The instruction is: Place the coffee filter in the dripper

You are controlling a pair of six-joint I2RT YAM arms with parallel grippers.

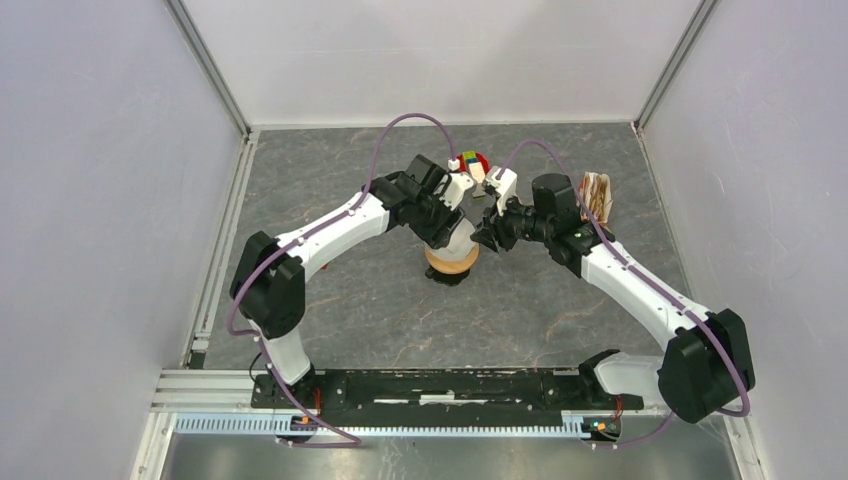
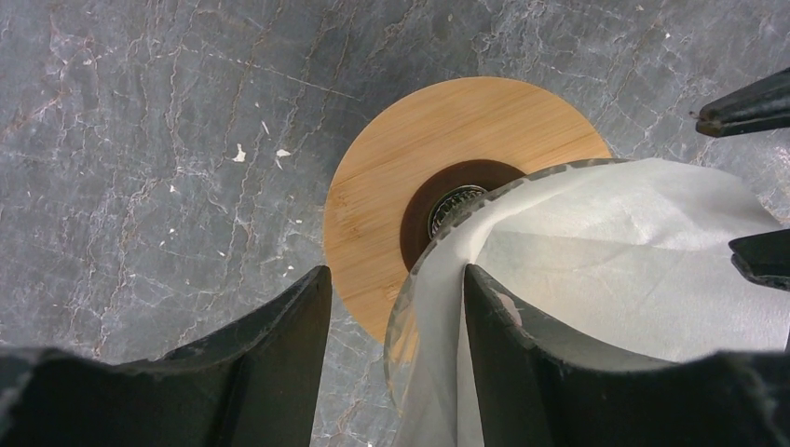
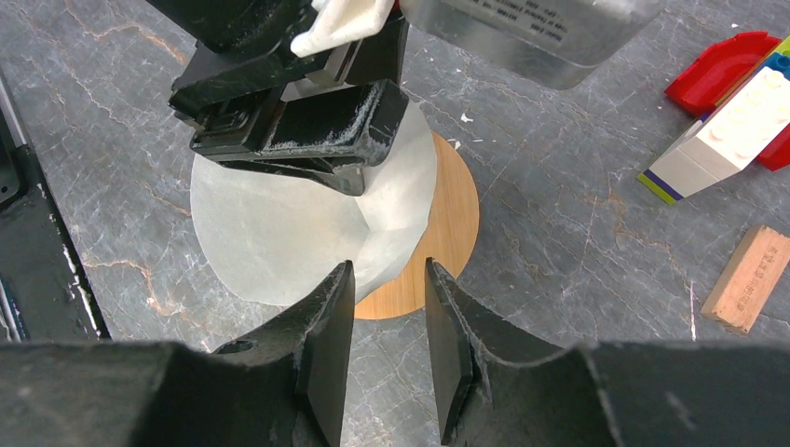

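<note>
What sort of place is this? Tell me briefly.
Probably a robot test cell, not a kitchen: plain white walls, a grey marbled tabletop, toy blocks near the dripper.

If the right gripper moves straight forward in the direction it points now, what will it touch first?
Probably the coffee filter: its white side, over the tan ring of the dripper, lies directly beyond the open right gripper. Depth is unclear, so this is a judgement.
</note>
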